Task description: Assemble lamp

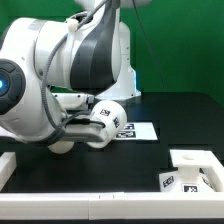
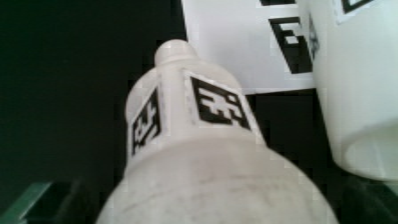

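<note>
Exterior view has my gripper [image 1: 92, 127] low over the black table [image 1: 180, 108], at the tagged white bulb [image 1: 108, 118] lying just beside the marker board [image 1: 141, 131]. I cannot tell whether my fingers clasp it. The square base [image 1: 195, 168] sits well apart, at the exterior view's near right.

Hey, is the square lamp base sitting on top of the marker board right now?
No, in the exterior view the lamp base lies apart from the marker board, with bare dark table between them.
</note>
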Available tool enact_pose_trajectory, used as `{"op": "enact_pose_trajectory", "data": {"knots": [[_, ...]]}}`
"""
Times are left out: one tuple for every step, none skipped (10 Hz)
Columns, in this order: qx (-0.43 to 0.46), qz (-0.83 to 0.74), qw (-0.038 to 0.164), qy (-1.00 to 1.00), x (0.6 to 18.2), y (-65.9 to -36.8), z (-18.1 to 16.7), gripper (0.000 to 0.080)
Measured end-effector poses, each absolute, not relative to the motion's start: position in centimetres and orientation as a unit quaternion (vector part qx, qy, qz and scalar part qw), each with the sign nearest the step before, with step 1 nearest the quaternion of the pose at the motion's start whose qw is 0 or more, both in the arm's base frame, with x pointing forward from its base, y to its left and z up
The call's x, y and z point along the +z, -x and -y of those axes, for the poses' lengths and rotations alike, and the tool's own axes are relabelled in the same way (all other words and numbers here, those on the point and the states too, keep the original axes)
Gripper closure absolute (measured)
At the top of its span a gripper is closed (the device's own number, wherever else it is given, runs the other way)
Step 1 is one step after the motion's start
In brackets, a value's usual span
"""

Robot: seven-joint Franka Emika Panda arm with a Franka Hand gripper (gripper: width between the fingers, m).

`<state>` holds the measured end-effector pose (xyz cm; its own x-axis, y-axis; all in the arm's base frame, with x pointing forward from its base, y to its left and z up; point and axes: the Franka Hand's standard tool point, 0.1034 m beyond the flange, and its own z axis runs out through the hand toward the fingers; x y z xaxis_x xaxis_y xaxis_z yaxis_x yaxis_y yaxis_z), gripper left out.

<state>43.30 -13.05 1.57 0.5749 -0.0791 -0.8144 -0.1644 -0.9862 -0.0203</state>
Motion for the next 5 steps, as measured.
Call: {"op": "enact_pose_trajectory", "data": {"knots": [[0.456,-0.069,0.047,0.886,1.56,-43.29,13.05,0.0229],[0.456,-0.069,0.047,0.886,1.56,-43.28,13.04,0.0229],[0.456,-0.069,0.047,0.886,1.56,-43.28,13.04,0.0226],[0.456,-0.069,0.047,0.886,1.56,-43.28,13.04,0.0226],[0.456,-0.069,0.047,0.886,1.57,-43.31,13.03,0.0226]]}}
